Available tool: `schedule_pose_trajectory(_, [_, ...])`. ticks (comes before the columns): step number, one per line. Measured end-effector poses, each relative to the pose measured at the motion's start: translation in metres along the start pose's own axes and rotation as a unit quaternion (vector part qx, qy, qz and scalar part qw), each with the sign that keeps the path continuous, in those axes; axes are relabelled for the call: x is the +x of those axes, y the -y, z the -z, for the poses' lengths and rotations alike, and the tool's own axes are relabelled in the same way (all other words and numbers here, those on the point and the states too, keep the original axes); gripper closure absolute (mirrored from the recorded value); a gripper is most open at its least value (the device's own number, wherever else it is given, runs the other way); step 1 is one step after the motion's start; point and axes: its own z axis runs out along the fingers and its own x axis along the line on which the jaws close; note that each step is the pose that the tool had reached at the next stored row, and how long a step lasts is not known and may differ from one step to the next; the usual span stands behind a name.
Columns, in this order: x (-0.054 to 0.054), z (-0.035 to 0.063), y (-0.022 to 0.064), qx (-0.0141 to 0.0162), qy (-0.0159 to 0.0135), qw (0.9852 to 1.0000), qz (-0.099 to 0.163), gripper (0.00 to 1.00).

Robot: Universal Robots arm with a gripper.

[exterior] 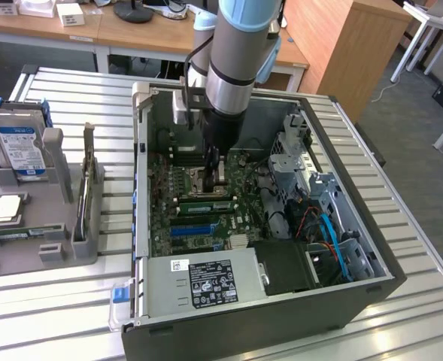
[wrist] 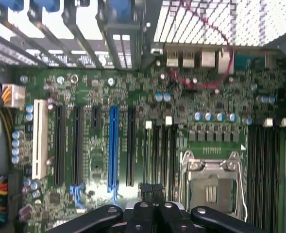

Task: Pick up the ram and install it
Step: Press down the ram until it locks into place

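Claw lowered inside the open computer case, over the motherboard by the processor socket. Fingers pressed together, fully closed, with nothing seen clamped between them. In the wrist view, claw poised over the dark memory slots just beside the socket; fingertips in full view, but contact with the board not readable.

Ram apparently standing on edge in a slot beside the socket, toward the power supply: a green strip with a pale label, close to the claw but apart from it. Seating hard to judge; from straight above in the wrist view, the slots read only as dark lines.

On the surface to the exterior view's left, a grey tray carrying the hard drive and the processor chip. Thin greenish strip along the tray's front too small to identify. Socket partly hidden behind the arm in the exterior view.
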Motion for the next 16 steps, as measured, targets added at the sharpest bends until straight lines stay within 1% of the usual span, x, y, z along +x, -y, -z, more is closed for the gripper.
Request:
schedule_pose_trajectory(5, [0.000, 0.0002, 0.0123, -0.0001, 0.0000, 1.0000, 0.000, 0.89])
schedule_pose_trajectory(8, [0.000, 0.0004, 0.0177, -0.0002, 0.0000, 1.0000, 0.000, 0.89])
schedule_pose_trajectory(12, [0.000, 0.0004, 0.0178, -0.0002, 0.0000, 1.0000, 0.000, 0.89])
schedule_pose_trajectory(16, [0.000, 0.0043, 0.0177, -0.0002, -0.0001, 1.0000, 0.000, 0.89])
